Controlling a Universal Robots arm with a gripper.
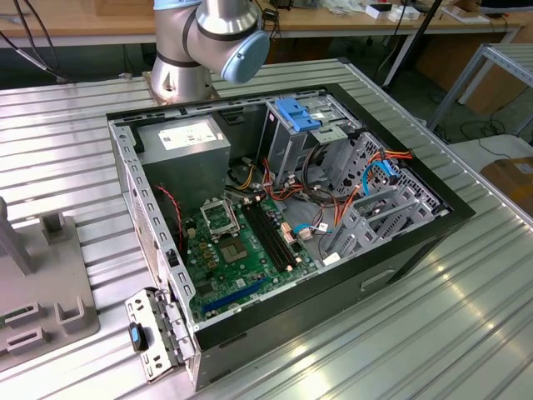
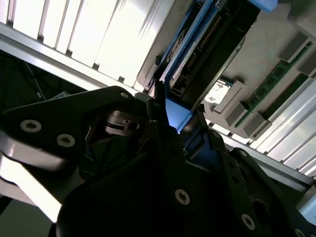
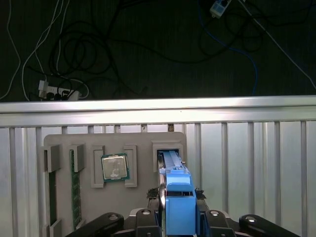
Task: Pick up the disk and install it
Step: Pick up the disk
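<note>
One open computer case [image 1: 416, 242] holds one motherboard [image 1: 241, 250] and one power supply box [image 1: 187, 146]. One grey tray [image 3: 138, 143] carries one processor [image 3: 114, 167], two memory modules [image 3: 75, 190] and one disk [image 3: 172, 163].

We show the disk [image 3: 174, 165] with bright blue carrier rails beside a silver-grey edge, and the gripper [image 2: 180, 121] in matt black with silver screw heads. The holder tray [image 3: 64, 143] is plain pale grey. In it the processor chip [image 3: 114, 167] is silver with a green border, and the memory sticks are dark green. In the exterior view we mark the black computer case [image 1: 416, 237], the green motherboard [image 1: 241, 250], the grey power supply [image 1: 187, 143] (its label white), a blue latch [image 1: 296, 112], red, orange and blue cables [image 1: 379, 167], and the ribbed silver table [image 1: 466, 333].
</note>
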